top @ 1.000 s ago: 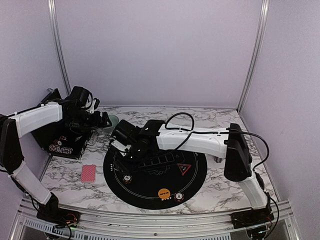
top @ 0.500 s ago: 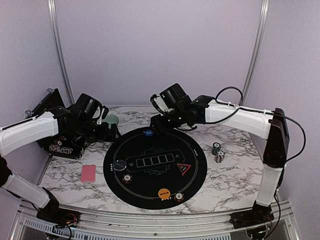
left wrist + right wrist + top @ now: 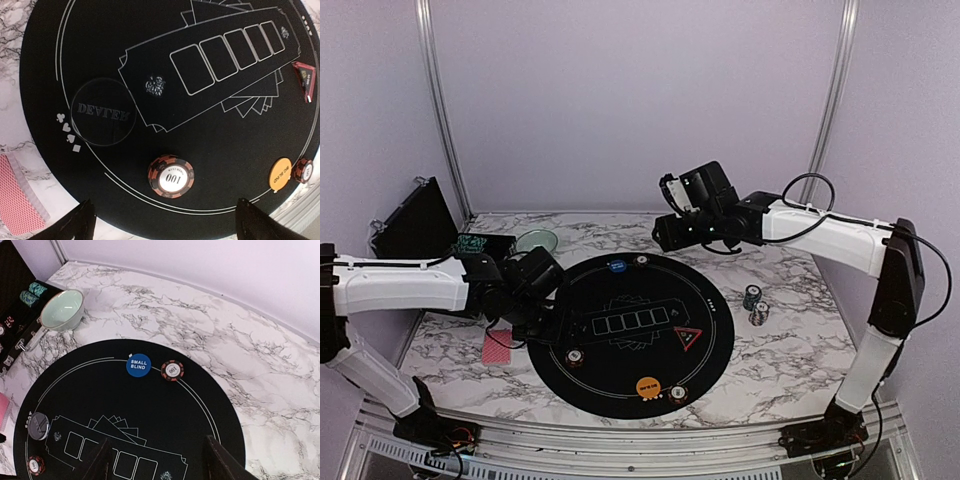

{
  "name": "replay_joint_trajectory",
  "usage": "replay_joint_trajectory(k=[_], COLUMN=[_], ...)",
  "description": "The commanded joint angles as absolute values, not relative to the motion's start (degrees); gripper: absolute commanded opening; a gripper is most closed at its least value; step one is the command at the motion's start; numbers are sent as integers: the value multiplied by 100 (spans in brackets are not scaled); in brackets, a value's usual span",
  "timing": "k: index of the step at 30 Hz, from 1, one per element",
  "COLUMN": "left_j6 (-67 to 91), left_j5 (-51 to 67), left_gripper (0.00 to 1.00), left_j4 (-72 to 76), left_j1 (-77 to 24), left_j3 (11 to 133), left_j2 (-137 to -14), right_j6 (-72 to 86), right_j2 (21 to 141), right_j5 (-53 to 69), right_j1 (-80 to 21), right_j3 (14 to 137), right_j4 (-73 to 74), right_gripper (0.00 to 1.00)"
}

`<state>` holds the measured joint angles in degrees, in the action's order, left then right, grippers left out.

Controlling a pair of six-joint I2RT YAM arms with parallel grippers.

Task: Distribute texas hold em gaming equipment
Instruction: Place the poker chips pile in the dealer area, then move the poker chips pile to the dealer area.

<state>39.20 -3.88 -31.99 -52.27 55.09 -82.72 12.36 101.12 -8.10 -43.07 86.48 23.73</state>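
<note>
Left fingers (image 3: 72,226) wide, right fingers (image 3: 97,463) parted, empty above marble table (image 3: 240,350) bearing black mat (image 3: 125,405).

black mat (image 3: 620,372), blue disc (image 3: 616,266), orange disc (image 3: 648,385), pink cards (image 3: 494,348), marbled table (image 3: 782,362)

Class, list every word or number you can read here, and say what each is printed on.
"DEALER": dark disc
"100": striped chip beside it
"SMALL BLIND": blue disc
"100": second chip, beside the blue disc
"BIG BLIND": orange disc
Too blurred to read: red triangle marker.
</note>
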Motion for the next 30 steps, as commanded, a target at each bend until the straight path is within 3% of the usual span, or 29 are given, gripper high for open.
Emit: replay_joint_trajectory(k=[1,11,30], left_j6=[4045,3818,3518], left_j5=[-634,-715,-747], left_gripper=[99,95,60], left_j4=[-3349,-3342,-3366], left_j1=[-5442,-5678,-5769], left_j3=[5697,6000,6149], left_j2=[-8826,-9603,-10214], right_j6=[1307,1358,1441], right_j2=[9748,9497,9458], right_j5=[-1093,-1318,-1482], right_j1=[-4254,-4236,-4228], right_j3=[8544,8253,8156], right_j4=[1961,1883,1852], right_gripper=[58,58,58])
